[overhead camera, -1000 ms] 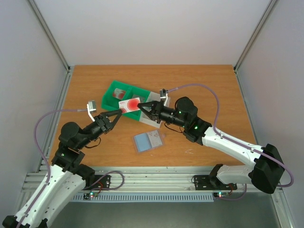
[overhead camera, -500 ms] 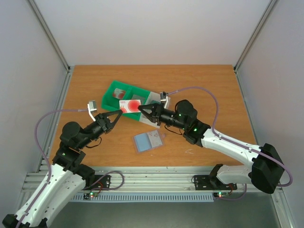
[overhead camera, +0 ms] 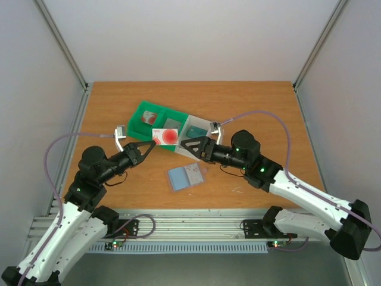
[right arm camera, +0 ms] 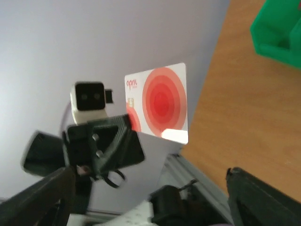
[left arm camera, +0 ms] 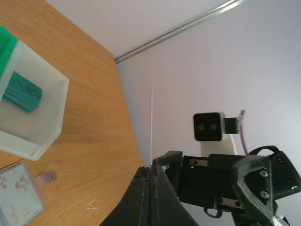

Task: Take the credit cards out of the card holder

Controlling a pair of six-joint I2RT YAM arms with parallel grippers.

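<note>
Above the green-and-white tray [overhead camera: 144, 112], the left gripper [overhead camera: 151, 143] pinches the red-and-white credit card [overhead camera: 165, 136] by one short end. Its long axis points at the right gripper [overhead camera: 182, 145], jaws spread, just beside it. Between both arms lies the card holder [overhead camera: 186, 177].

You see a matt wood-grain table [overhead camera: 256, 101], a smooth plastic tray [overhead camera: 143, 113], a glossy plastic card [right arm camera: 160, 103] and a glossy, clear card holder [overhead camera: 178, 177].

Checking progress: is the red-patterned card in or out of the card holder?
Out: the left gripper holds the card aloft, away from the card holder.
</note>
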